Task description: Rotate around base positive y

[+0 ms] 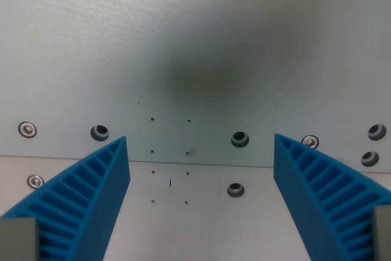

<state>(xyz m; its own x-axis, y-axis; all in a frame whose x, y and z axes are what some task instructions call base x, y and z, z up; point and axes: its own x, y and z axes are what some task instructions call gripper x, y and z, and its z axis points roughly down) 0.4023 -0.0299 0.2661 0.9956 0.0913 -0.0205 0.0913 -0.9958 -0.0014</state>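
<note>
- Gripper [201, 145]: blue ribbed jaws spread wide at lower left and lower right of the frame; nothing is held.
- Surface [195, 41]: grey metal, screw holes across mid-frame.

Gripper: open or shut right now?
Open. The gripper has its two blue fingers far apart, with bare metal plate showing between them and nothing held.

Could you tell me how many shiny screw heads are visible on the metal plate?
3: one at the far left above the seam, one below it, one by the right finger's tip. Others may be hidden behind the claw.
</note>
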